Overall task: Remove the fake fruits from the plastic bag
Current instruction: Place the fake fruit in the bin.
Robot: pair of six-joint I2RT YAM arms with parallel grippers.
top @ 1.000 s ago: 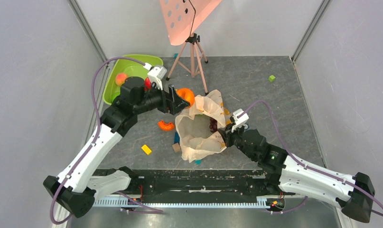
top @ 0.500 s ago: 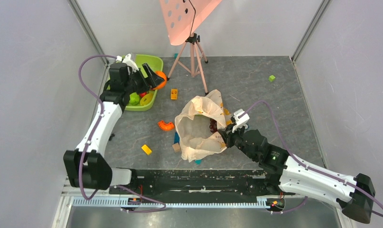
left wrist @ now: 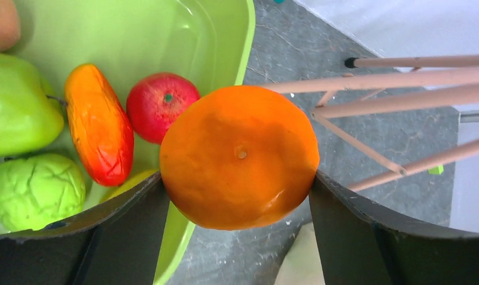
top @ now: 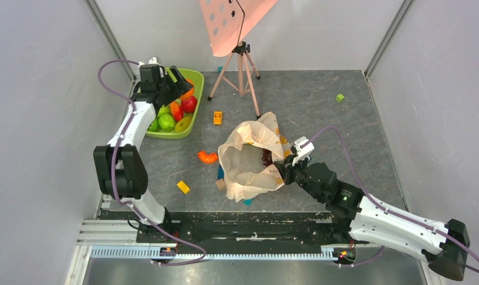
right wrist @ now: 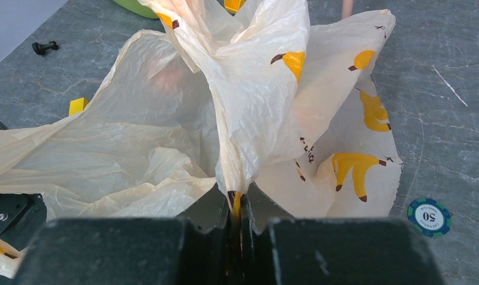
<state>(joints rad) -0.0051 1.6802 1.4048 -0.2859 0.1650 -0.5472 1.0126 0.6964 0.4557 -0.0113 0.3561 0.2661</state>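
Fake fruits (top: 174, 113) mostly in tub (left wrist: 165, 35); your left gripper (left wrist: 237, 178) clamps the orange (left wrist: 239, 157) over its rim, right gripper (right wrist: 237, 219) pinches plastic bag (top: 243, 163), grapes (top: 266, 157) left inside.

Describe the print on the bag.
Yellow bananas with dark tips on the pale translucent bag, best seen in the right wrist view.

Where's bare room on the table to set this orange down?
Widest bare patch: right of the bag, between it, the green block and the right wall. A smaller one lies between the tub and the orange arc. Crowded: near-left of the bag, by the yellow block.
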